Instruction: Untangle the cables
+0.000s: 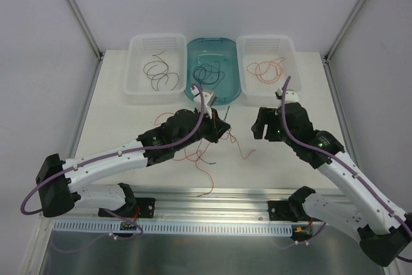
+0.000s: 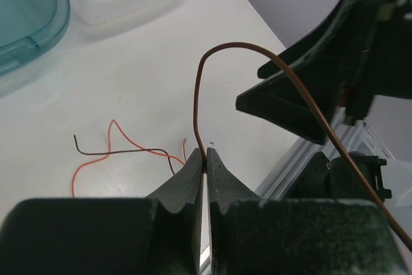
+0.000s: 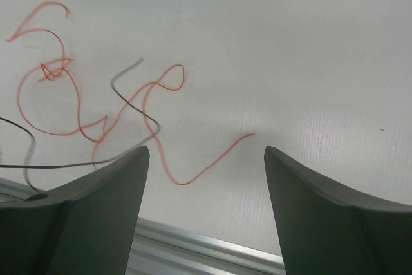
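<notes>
Left gripper (image 2: 206,159) is clenched on a thin, springy, featherlight brown wire (image 2: 257,53), pinched near one end. Right gripper (image 3: 206,156) hangs released. Loose cables (image 1: 205,154) lie tangled toward the bench (image 1: 129,172) near edge and will likely snag.

Right pincer (image 3: 206,152): jaws wide apart, nothing held. Desk (image 3: 309,62): white. Red-orange cables (image 3: 219,159): loose curls ahead and left of the pincer. Dark cable (image 3: 135,104): crosses them, ahead-left.

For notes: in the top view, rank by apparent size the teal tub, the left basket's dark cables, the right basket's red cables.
1. Teal tub.
2. Dark cables and red cables: similar spread, not ranked.
</notes>
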`<state>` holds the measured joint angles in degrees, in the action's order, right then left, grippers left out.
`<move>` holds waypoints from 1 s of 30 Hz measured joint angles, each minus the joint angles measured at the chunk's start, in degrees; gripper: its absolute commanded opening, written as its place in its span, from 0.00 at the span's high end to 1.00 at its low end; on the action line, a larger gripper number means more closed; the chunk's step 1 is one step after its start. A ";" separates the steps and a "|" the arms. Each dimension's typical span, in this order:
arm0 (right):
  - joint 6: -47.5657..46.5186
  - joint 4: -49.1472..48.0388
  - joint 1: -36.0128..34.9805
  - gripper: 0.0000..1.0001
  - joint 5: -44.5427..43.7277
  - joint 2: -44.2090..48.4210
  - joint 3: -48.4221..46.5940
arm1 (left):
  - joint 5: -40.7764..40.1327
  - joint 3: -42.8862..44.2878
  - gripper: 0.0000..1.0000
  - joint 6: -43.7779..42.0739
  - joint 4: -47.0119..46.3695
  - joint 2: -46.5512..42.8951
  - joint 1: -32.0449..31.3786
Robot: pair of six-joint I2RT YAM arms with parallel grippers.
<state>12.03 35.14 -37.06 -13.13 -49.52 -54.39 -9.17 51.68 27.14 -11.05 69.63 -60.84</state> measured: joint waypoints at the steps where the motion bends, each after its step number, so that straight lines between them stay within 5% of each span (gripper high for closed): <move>1: -0.59 -0.13 0.28 0.26 0.72 -0.98 0.76 | 0.59 0.76 1.00 -0.04 2.12 -1.46 0.72; 7: -4.44 -6.34 0.76 0.32 12.44 -5.84 7.06 | 2.19 5.64 1.00 -0.79 12.00 -7.28 1.88; 16: -6.51 -15.04 0.55 0.27 28.09 -0.33 13.64 | 2.05 7.76 1.00 -1.01 20.83 -8.04 2.84; 25: -5.99 -23.82 -2.75 0.25 33.73 -3.13 14.53 | 2.05 8.61 1.00 -1.01 23.04 -7.78 2.84; 30: -5.44 -27.98 -4.72 0.34 34.32 -9.16 15.98 | 2.08 8.85 1.00 -0.98 23.50 -7.82 2.84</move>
<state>6.59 7.16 -41.78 21.19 -58.67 -38.41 -7.09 60.53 26.15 12.45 61.80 -58.00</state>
